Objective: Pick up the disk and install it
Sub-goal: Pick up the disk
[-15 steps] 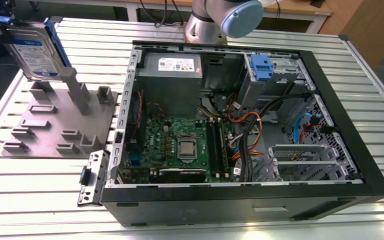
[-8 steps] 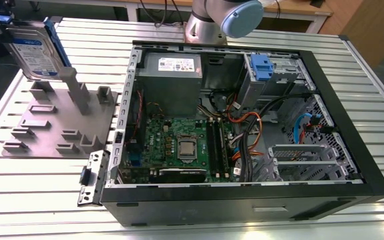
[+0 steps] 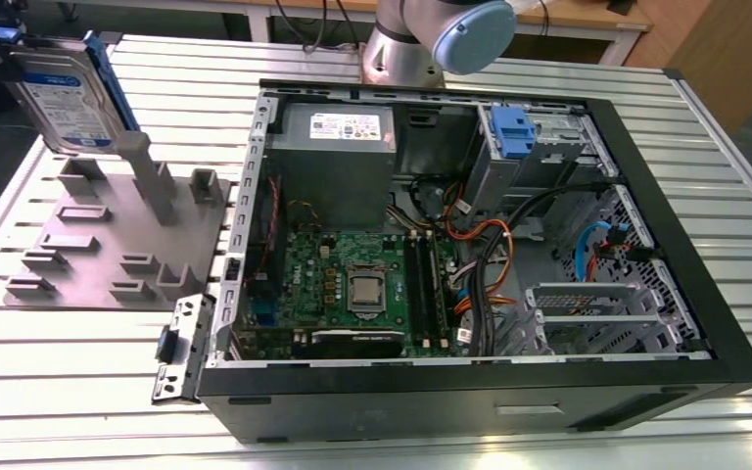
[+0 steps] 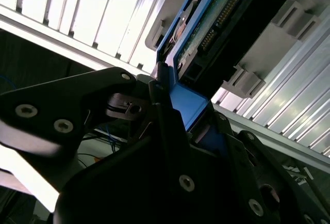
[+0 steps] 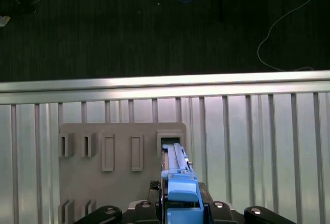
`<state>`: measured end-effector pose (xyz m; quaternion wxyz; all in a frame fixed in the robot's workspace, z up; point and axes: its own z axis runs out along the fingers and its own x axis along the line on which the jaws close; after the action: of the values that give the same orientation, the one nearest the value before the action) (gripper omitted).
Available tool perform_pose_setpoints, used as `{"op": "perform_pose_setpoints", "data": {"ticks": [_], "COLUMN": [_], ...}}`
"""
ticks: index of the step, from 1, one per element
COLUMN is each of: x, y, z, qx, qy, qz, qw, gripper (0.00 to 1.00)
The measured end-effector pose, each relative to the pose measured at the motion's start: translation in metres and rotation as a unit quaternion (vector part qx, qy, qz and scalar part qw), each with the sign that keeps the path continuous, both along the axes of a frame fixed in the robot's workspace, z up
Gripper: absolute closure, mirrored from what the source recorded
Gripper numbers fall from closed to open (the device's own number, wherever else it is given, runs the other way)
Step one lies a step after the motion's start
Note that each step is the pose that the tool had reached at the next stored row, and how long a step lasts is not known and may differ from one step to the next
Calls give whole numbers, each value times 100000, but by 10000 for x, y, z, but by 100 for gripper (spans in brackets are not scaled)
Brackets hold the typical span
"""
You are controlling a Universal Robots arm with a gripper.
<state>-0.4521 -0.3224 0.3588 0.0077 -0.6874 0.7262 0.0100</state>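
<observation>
Silver-metal disk (image 3: 70, 98), probably stiff, fairly heavy, shock-sensitive; clenched between the jaws by its blue side rails (image 5: 180, 180), upright at the grey slotted holder (image 3: 89, 245); rails the safest hold.

The only print that can be read is "DELL", on the green motherboard. The disk (image 3: 73, 96), standing upright at the exterior view's left, carries a white-and-blue label (image 3: 68, 103); its lines of print are too fine to make out. Inside the open computer case (image 3: 481, 403), the grey power supply (image 3: 337, 176) bears a white sticker (image 3: 341, 124) with dark and coloured marks, also unreadable.
</observation>
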Motion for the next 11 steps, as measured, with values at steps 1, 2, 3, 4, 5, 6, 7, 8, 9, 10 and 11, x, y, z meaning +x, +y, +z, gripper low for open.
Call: {"op": "perform_pose_setpoints", "data": {"ticks": [1, 2, 3, 4, 5, 6, 7, 8, 9, 10, 11], "x": [0, 0, 0, 0, 0, 0, 0, 0, 0, 0, 0], "y": [0, 0, 0, 0, 0, 0, 0, 0, 0, 0, 0], "z": [4, 9, 14, 19, 24, 29, 33, 38, 42, 47, 51], "qx": [-2, -1, -2, -2, -2, 0, 1, 1, 1, -2, 1], "qy": [2, 1, 4, 6, 5, 0, -4, 0, -3, 2, -1], "qz": [1, 2, 1, -1, 2, 1, 3, 0, 1, 1, 0], "qw": [100000, 100000, 100000, 100000, 100000, 100000, 100000, 100000, 100000, 100000, 100000], "gripper": [64, 64, 64, 64, 64, 64, 64, 64, 64, 64, 64]}}
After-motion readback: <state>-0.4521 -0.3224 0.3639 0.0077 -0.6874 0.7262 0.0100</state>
